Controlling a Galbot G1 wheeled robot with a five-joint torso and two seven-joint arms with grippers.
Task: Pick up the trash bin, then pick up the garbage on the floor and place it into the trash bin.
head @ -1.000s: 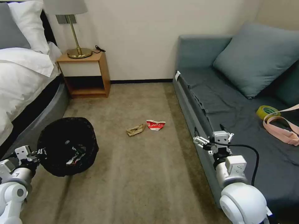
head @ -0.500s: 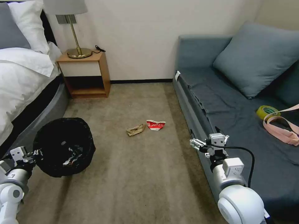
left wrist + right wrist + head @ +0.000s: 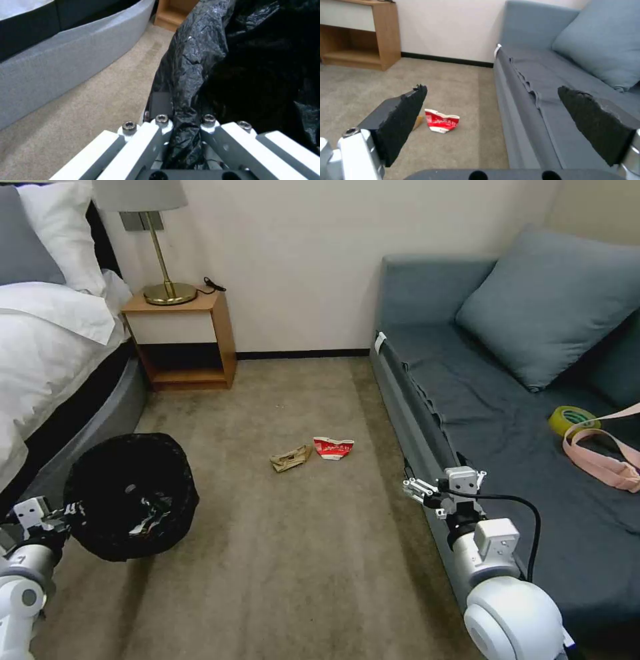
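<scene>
The trash bin (image 3: 130, 497), round and lined with a crinkled black bag, hangs tilted above the carpet at the lower left. My left gripper (image 3: 67, 510) is shut on its rim. The left wrist view shows the fingers (image 3: 160, 125) pinching the bag's fold over the bin (image 3: 233, 62). Some litter lies inside the bin. Two pieces of garbage rest on the floor mid-room: crumpled brown paper (image 3: 291, 458) and a crushed red-and-white carton (image 3: 333, 447) (image 3: 441, 121). My right gripper (image 3: 440, 483) (image 3: 491, 88) is open and empty beside the sofa's front edge, well short of the carton.
A blue-grey sofa (image 3: 507, 413) runs along the right, with a yellow-green tape roll (image 3: 570, 418) and a pink strap (image 3: 600, 453) on it. A bed (image 3: 53, 333) borders the left. A wooden nightstand (image 3: 180, 337) with a lamp (image 3: 157, 247) stands at the far wall.
My left arm has carried the bin leftward and slightly nearer me. My right gripper has shifted a little to the left. The floor litter has not moved.
</scene>
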